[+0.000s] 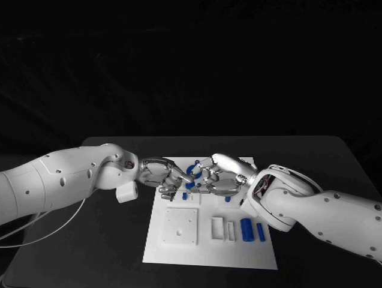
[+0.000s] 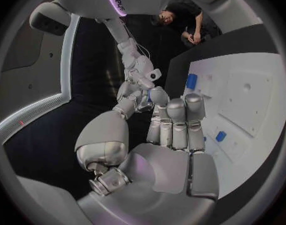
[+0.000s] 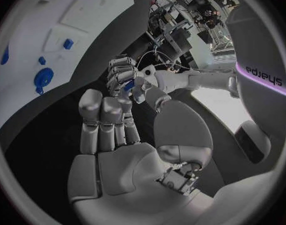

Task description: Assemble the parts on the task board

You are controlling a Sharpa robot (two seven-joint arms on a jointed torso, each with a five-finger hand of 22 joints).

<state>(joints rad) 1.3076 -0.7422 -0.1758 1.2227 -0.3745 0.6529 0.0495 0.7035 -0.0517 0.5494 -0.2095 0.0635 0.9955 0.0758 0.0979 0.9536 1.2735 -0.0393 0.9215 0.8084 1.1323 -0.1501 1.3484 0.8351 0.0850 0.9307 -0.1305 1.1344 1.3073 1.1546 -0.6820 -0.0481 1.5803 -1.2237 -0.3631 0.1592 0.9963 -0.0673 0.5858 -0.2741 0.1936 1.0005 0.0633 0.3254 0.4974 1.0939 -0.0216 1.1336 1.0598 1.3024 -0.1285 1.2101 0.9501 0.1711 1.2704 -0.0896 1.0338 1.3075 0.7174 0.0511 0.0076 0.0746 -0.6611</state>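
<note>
Watching: I have both hands meeting fingertip to fingertip above the far half of the board point(image 1: 210, 252); a slip here is what worries me
Left hand point(image 1: 162, 177): fingers curled toward the right hand point(image 1: 218, 176); a small blue part point(image 1: 190, 178) sits at the tips between the two hands; I judge it pinched, yet I cannot tell for sure which hand carries it
Right hand: fingers bent in close to the same part; whether they grip it or merely touch it I cannot tell; in the right wrist view a blue speck point(image 3: 128, 86) sits in the left hand's fingertips
Board: white, mid-table; two blue cylinders point(image 1: 252, 230) lie at its near right; more blue pieces point(image 1: 189, 195) stand under the hands
Risk one: if one hand lets go before the other has a firm hold, I think the part drops and rolls off the board
Risk two: the fingers hang well above the standing pieces; lowering blind could knock them over
Risk three: both hands partly hide the part from the head camera; I would be aligning by guesswork
</note>
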